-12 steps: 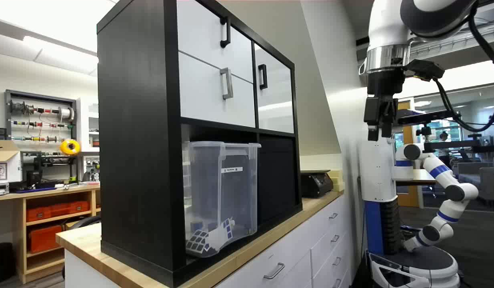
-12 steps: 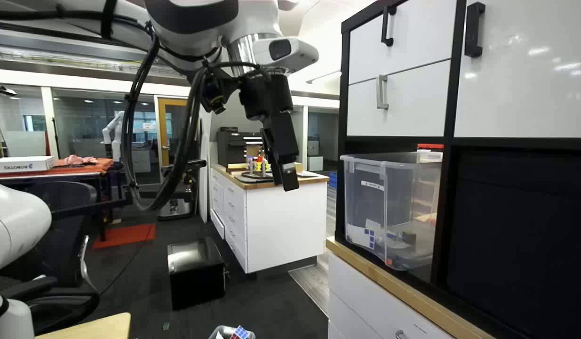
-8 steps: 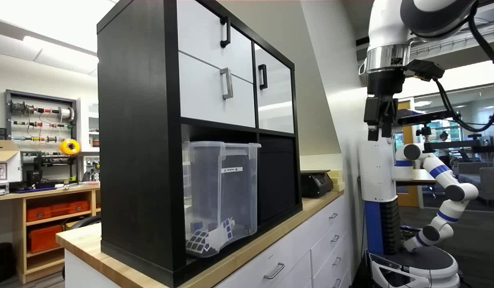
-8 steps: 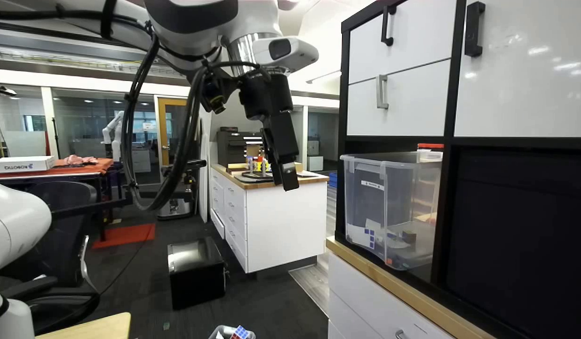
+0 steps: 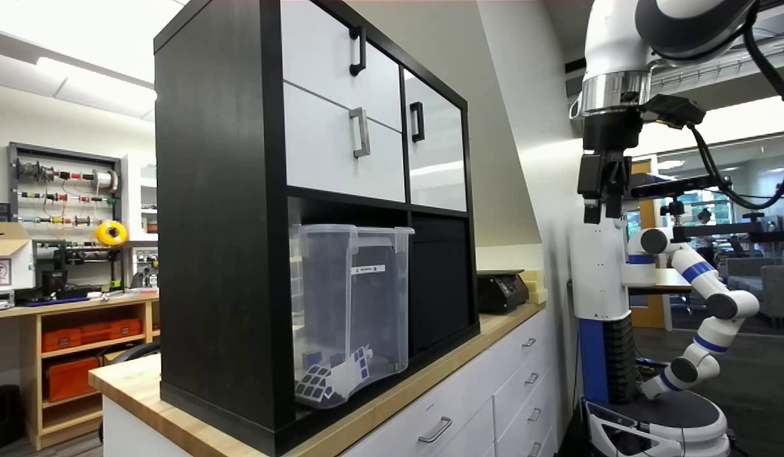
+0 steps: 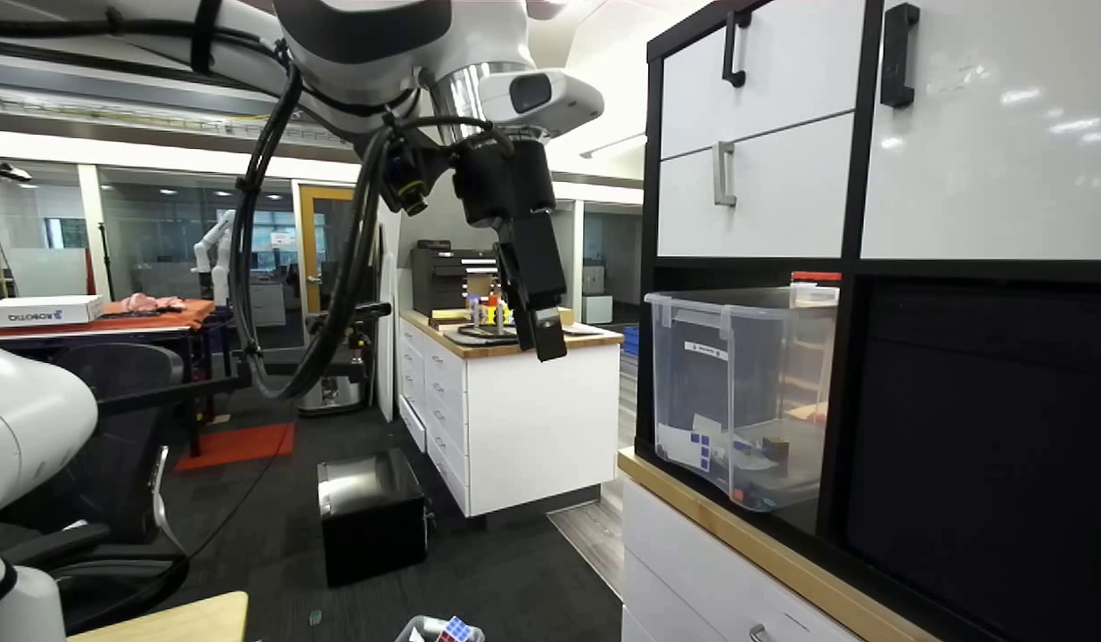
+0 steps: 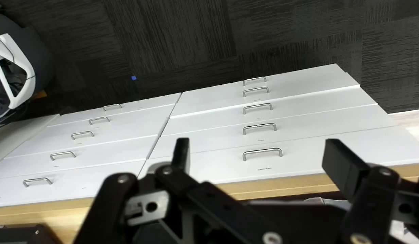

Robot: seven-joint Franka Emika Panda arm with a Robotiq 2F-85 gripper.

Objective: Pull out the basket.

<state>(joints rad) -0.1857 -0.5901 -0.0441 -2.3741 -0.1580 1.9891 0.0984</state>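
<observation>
The basket is a large translucent plastic bin (image 5: 379, 304) standing upright in the lower open cube of the black shelf unit; it also shows in an exterior view (image 6: 693, 383). It has a rim and a small label, and blue, white and black pieces lie inside. My gripper (image 5: 602, 212) hangs pointing down in the air, apart from the basket, and also shows in an exterior view (image 6: 546, 348). In the wrist view the gripper (image 7: 258, 157) is open, with nothing between its fingers. Pale bits at the bottom there are mostly hidden behind the fingers.
The black shelf unit (image 5: 220, 222) has white fronts with handles (image 5: 360, 133) above the basket. It stands on a wooden counter (image 5: 379, 412) over white drawers (image 5: 455, 419). A black device (image 5: 503, 292) sits on the counter. A black box (image 6: 372, 517) stands on the floor.
</observation>
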